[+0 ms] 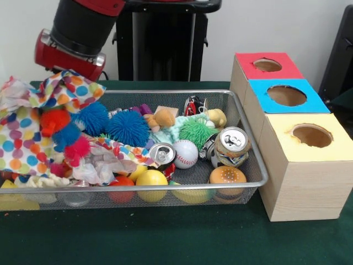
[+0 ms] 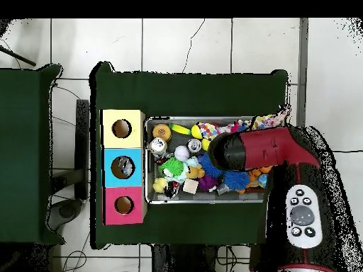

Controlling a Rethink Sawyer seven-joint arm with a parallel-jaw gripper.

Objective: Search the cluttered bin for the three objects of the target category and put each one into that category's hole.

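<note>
Claw hidden behind polka-dot cloth (image 1: 33, 127), spiky balls (image 1: 127, 128), cans (image 1: 231, 146) around

Arm (image 1: 77, 36) cut off by the front view's top edge, its gripper hidden behind the polka-dot cloth (image 1: 25, 130), in the overhead view the arm covers the bin (image 2: 152, 200) middle, contents of the blue box (image 2: 123, 167) hole too small to tell

Arm (image 1: 77, 33): thick round black segment, glossy red collar, thin silver ring at joint. Overhead: dark-red upper shell (image 2: 273, 149), black end cap, grey oval button panel (image 2: 302, 215) with round dial, small black buttons.
</note>
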